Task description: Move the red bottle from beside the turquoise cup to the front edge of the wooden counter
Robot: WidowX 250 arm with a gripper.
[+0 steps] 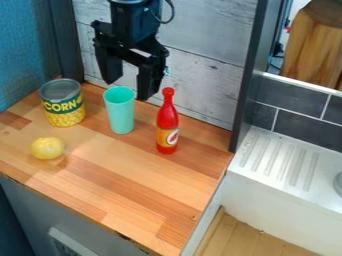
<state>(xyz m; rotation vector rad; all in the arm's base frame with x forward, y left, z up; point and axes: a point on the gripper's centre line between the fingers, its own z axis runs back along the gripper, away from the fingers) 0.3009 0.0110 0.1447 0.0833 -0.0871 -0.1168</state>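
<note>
The black gripper (128,89) hangs at the upper left of the camera view, over the back of the counter, open, with its two fingers apart. Just under it stands an upright turquoise cup (120,112), whose rim lies close to the fingertips; whether they touch cannot be told. To the cup's left is a corn can (63,104), upright. On its right a red bottle (167,125) with an orange label stands upright. A yellow lemon (47,148) lies in front of the can.
The wooden counter (127,190) ends at a white wall panel (200,75) behind and a dark post (248,75) at right. Beyond the post are a white ridged sink ledge (280,160) and dark tiles (304,120). A blue surface (23,50) borders the left.
</note>
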